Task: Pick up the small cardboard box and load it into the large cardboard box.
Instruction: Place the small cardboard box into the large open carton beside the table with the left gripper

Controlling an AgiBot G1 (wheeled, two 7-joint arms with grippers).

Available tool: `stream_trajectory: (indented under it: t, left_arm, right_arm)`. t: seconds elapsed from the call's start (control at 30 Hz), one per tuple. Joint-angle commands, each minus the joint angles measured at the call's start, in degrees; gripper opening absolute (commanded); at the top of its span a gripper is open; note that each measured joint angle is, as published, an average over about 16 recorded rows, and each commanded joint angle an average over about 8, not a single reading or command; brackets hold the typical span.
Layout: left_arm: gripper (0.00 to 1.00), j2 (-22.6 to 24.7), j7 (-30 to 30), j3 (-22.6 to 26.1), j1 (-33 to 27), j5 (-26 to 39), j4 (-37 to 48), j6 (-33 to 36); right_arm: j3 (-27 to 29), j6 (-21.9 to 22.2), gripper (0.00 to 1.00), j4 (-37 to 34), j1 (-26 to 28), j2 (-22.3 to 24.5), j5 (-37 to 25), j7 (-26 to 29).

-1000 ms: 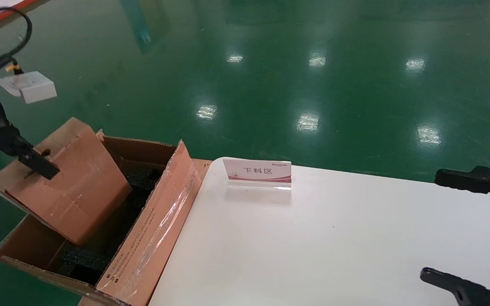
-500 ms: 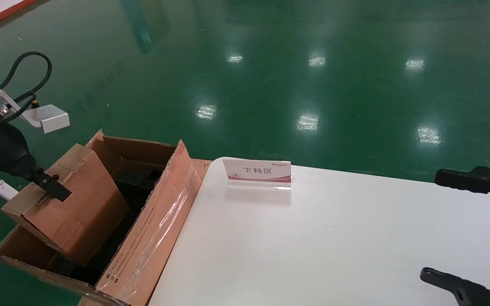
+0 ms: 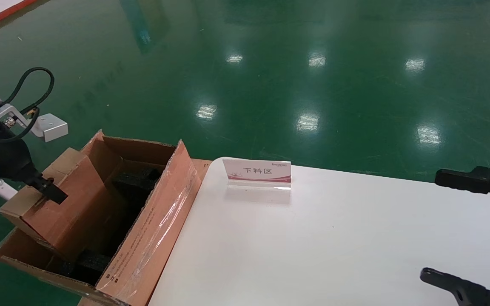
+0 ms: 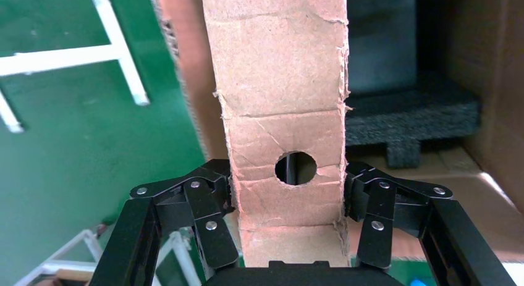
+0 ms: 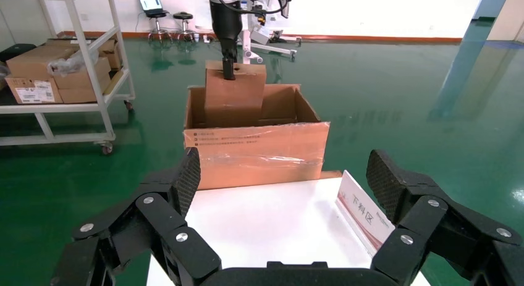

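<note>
The small cardboard box (image 3: 64,204) is sinking deeper into the large cardboard box (image 3: 151,229); left gripper (image 4: 287,202) jaws are clamping its top, needing release once seated.

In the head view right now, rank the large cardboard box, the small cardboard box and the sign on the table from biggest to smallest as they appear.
1. The large cardboard box looks largest.
2. The small cardboard box, gripped by the left end effector and tilted inside it.
3. The sign looks smallest, though it stands farther from the camera, so its true size is less sure.
</note>
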Motion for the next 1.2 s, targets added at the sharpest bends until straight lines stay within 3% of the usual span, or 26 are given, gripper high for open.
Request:
stream_trajectory:
  t: [0.03, 1.2]
  left_arm:
    - [0.0, -0.1, -0.8, 0.2, 0.3, 0.7, -0.5, -1.0]
    - [0.0, -1.0, -12.9, 2.7, 0.5, 9.0, -11.3, -8.7]
  right_arm:
    - [0.0, 0.0, 1.0, 0.0, 0.0, 0.0, 0.0, 0.0]
    - [-0.1, 0.1, 1.0, 0.0, 0.0, 0.0, 0.1, -0.1]
